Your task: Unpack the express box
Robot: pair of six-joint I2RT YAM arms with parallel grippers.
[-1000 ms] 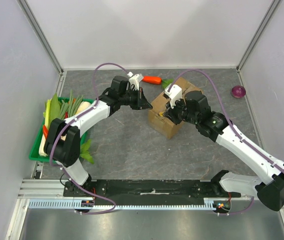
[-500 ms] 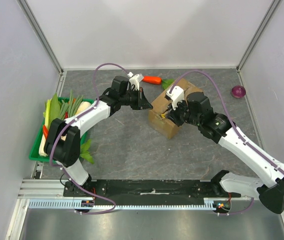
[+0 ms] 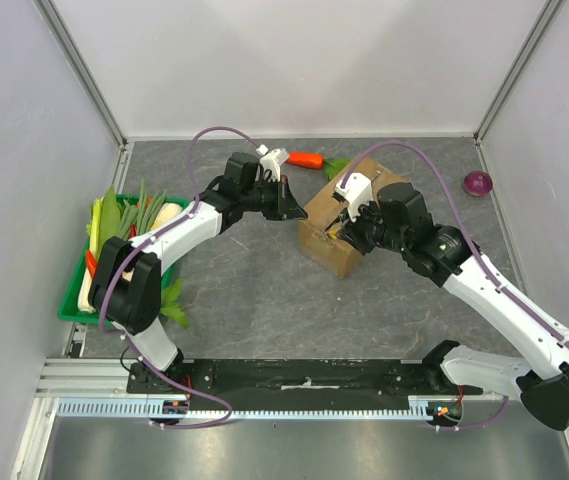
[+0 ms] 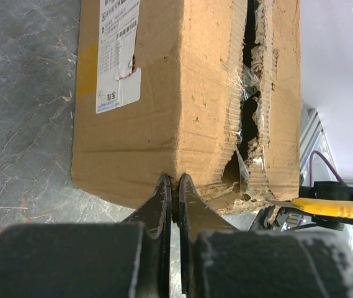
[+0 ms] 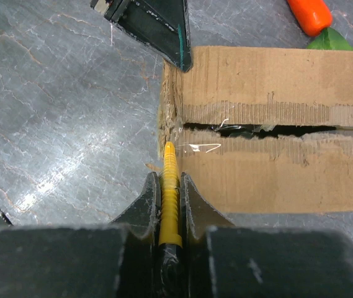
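Slitting the top looks to be the step in hand: the brown corrugated cardboard express box (image 3: 326, 248) sits in the middle of the grey tabletop (image 3: 249, 300), the left gripper (image 4: 173, 185) pinched shut against its corner, the right gripper (image 5: 170, 183) clamping a ribbed yellow blade tool (image 5: 169, 211) that next must run along the seam (image 5: 269, 131).

The express box (image 4: 164, 93) hides its contents (dark seam).

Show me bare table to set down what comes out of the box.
Widest: the table between the express box, the green tray and the arm bases. Smaller: between box and red onion. Crowded: around the box, where left gripper and right gripper meet, carrot behind it.
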